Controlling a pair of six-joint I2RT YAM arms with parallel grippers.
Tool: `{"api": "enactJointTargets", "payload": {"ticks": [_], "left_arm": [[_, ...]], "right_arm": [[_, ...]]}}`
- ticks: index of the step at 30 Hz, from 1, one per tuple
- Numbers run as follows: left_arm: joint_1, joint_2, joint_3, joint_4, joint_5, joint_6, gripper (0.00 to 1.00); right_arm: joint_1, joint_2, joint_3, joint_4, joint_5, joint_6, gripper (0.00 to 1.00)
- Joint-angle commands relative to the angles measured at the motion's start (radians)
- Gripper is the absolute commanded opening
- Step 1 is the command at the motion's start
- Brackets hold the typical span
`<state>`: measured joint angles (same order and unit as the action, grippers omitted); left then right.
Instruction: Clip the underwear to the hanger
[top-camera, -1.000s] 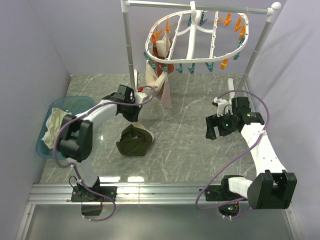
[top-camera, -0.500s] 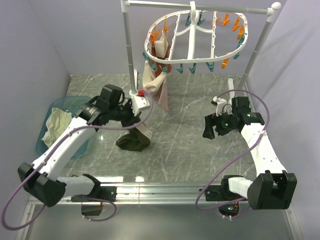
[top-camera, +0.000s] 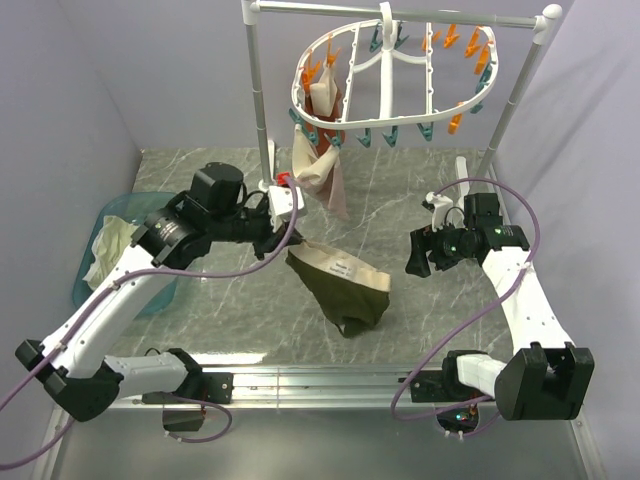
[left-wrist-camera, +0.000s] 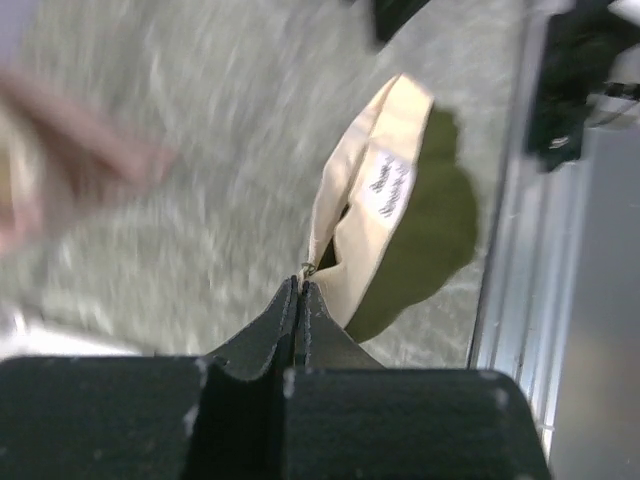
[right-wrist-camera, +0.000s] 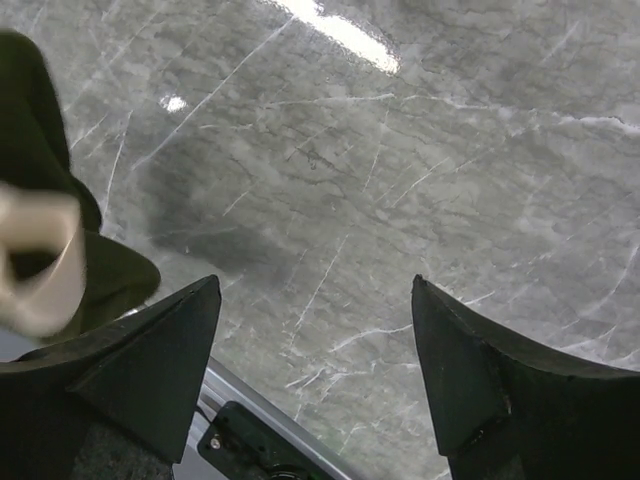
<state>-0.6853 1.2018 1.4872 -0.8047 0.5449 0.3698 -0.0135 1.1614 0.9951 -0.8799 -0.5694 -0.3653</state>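
Note:
The dark olive-green underwear (top-camera: 345, 285) with its pale beige waistband hangs in the air over the table's middle. My left gripper (top-camera: 284, 246) is shut on the waistband's left end. In the left wrist view the waistband and label (left-wrist-camera: 385, 185) hang from the closed tips of the left gripper (left-wrist-camera: 300, 285). My right gripper (top-camera: 416, 252) is open and empty to the right of the underwear, at about its height; its view shows the open right gripper (right-wrist-camera: 315, 290) with the underwear (right-wrist-camera: 60, 260) at the left edge. The white oval hanger (top-camera: 390, 85) with orange and teal clothespins hangs from the rail at the back.
Pinkish-beige and rust-red garments (top-camera: 318, 165) hang from the hanger's left side. A white pole stand (top-camera: 258, 90) carries the rail. A teal basin (top-camera: 105, 215) with a cream-white cloth (top-camera: 108, 250) sits at the left. Grey marble tabletop (top-camera: 400, 310) lies below.
My left gripper has lifted the underwear off the table and swung it right, so it now hangs spread out. The right arm has barely moved.

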Motion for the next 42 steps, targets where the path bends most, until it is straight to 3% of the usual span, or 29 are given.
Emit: {"api": "enactJointTargets", "payload": {"ticks": [1, 7, 11, 16, 20, 27, 36, 42], "left_arm": [[0.082, 0.01, -0.138, 0.033, -0.1, -0.083, 0.0], [0.208, 0.093, -0.436, 0.148, -0.157, -0.153, 0.0], [0.233, 0.126, -0.507, 0.208, -0.175, -0.17, 0.0], [0.256, 0.177, -0.519, 0.206, -0.152, -0.166, 0.0], [0.297, 0.206, -0.516, 0.214, -0.117, -0.178, 0.0], [0.355, 0.254, -0.495, 0.211, -0.051, -0.219, 0.0], [0.383, 0.269, -0.462, 0.216, -0.028, -0.244, 0.0], [0.397, 0.275, -0.464, 0.217, -0.017, -0.239, 0.0]], "right_arm": [[-0.003, -0.022, 0.005, 0.019, -0.023, -0.021, 0.83], [-0.003, 0.024, 0.02, 0.012, -0.052, 0.005, 0.81], [0.009, 0.052, 0.027, 0.007, -0.066, 0.064, 0.75], [0.059, 0.073, -0.025, 0.103, -0.156, 0.266, 0.72], [0.174, 0.077, -0.078, 0.266, -0.08, 0.39, 0.72], [0.403, 0.249, -0.06, 0.441, 0.025, 0.471, 0.73], [0.537, 0.431, -0.001, 0.542, 0.103, 0.531, 0.77], [0.573, 0.543, 0.059, 0.568, 0.134, 0.551, 0.74]]}}
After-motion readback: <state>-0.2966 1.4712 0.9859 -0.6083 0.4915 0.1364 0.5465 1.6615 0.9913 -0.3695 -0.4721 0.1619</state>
